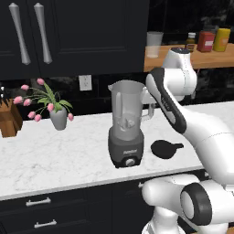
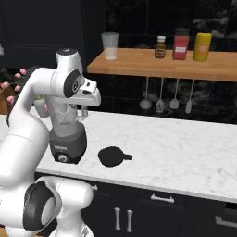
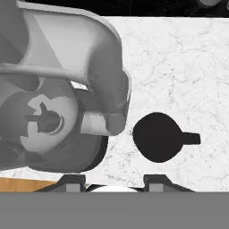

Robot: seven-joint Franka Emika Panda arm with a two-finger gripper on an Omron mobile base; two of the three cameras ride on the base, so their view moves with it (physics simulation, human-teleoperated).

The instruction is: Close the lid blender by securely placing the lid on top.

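meanwhile the lid [image 1: 165,149] lies flat on the marble tabletop [image 1: 55,155] just beside the blender [image 1: 126,130], tab pointing away from it (jar mouth uncovered). the hand [image 3: 114,182] hangs above them, fingers slightly apart and holding nothing.

My own arm hides the upper blender [image 2: 67,139] jar in the right base view. The hand view's edge cuts its left side. Shelf bottle labels are too small to read.
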